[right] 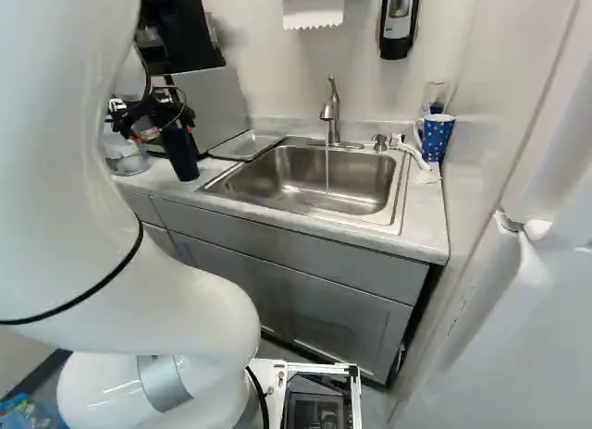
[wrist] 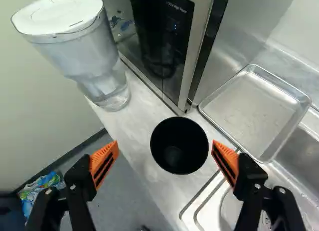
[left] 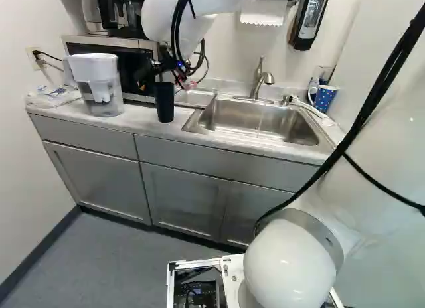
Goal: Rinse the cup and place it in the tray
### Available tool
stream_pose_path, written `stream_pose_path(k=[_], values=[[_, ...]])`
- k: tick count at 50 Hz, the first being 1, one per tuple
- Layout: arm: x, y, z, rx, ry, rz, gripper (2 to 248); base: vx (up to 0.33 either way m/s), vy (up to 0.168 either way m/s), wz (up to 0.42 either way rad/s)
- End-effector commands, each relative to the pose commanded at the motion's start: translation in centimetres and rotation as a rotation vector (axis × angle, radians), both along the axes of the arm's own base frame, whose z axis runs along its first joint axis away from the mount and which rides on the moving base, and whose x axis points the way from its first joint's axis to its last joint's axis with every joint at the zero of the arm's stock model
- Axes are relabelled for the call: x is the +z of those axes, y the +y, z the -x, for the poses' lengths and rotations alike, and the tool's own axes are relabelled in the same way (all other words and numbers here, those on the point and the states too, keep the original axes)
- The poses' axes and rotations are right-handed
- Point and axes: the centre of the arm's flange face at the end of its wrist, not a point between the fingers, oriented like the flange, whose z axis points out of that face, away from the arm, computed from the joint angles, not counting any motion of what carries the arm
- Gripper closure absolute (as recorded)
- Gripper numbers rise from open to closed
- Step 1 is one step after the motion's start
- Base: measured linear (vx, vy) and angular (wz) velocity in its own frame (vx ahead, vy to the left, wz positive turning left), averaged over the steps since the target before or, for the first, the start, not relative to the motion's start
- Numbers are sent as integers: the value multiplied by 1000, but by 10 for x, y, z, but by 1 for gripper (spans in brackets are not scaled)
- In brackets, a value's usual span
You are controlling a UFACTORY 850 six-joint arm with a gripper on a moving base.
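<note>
The gripper [left: 161, 74] is released: its two fingers stand wide apart, with the orange pads [wrist: 103, 164] turned toward each other. Between them, a little ahead, I see the black cup [wrist: 179, 145]. On both sides a gap remains, so nothing is grasped. The cup is upright on the counter [wrist: 142, 126], its open mouth facing the wrist camera, and in the left base view it stands near the front edge.

Just beside the cup, on the side of the sink, there is the tray [wrist: 256, 111]. It is a shallow one of metal, lying flat, with its hollow side up. Next to it comes the sink [right: 305, 175], and from the faucet [right: 331, 110] a thin stream of water is running down into it. The cup is outside of both the tray and the sink.

On the other side of the cup stands a clear pitcher [left: 99, 82] with a white lid, near the front of the microwave [wrist: 164, 42]. Beyond the sink, at the right of the right base view, I notice a blue mug [right: 435, 136] with dots. On the wall above, white paper [right: 313, 6] hangs down, and a soap dispenser [right: 399, 20] is fixed beside it.
</note>
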Motion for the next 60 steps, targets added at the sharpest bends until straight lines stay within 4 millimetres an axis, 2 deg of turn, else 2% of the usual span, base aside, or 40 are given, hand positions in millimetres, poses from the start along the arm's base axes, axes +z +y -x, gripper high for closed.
stream_pose_path(k=[40, 60], values=[[-39, -13, 14, -8, -35, -20, 3, 0, 0, 0], [-57, -14, 14, -11, -60, -35, 3, 0, 0, 0]])
